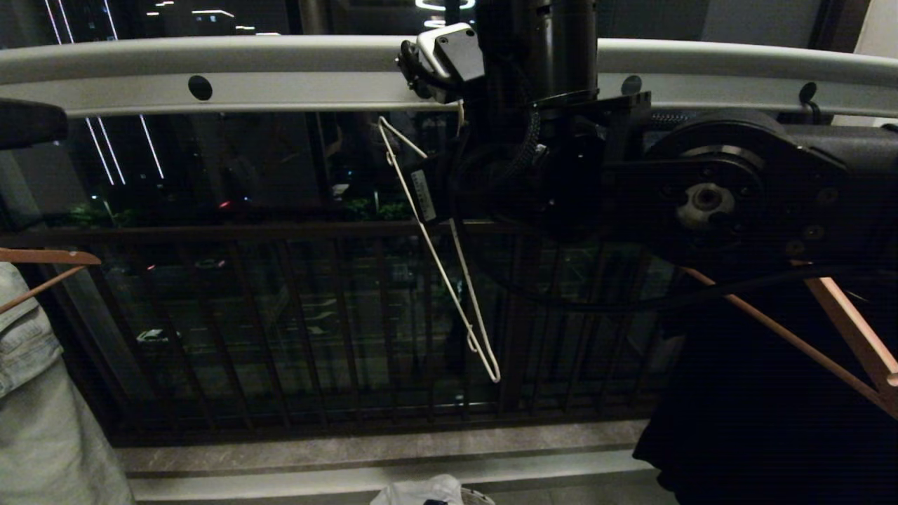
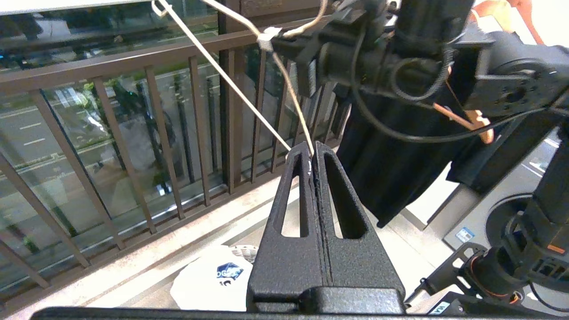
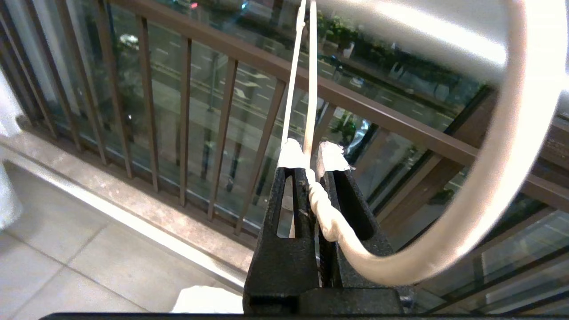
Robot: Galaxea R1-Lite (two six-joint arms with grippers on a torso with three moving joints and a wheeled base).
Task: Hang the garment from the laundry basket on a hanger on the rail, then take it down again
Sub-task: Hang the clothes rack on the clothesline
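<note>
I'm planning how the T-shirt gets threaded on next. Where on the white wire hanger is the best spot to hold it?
Probably where it is held now: the right gripper shut on the hanger at its twisted neck, from below the rail, since the knot resists slipping; the left gripper is shut and empty.

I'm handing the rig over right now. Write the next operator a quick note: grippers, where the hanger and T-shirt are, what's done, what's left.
Right gripper: shut on the hanger at its twisted neck, up by the rail.
Left gripper: shut and empty; the hanger slants down steeply.
Garment: not on the hanger; it lies low by the floor. The basket cannot be made out clearly.
Done: hanger held in the right gripper and empty.
Left: cannot tell from this moment alone whether the shirt has yet to go up or has come down already.
</note>
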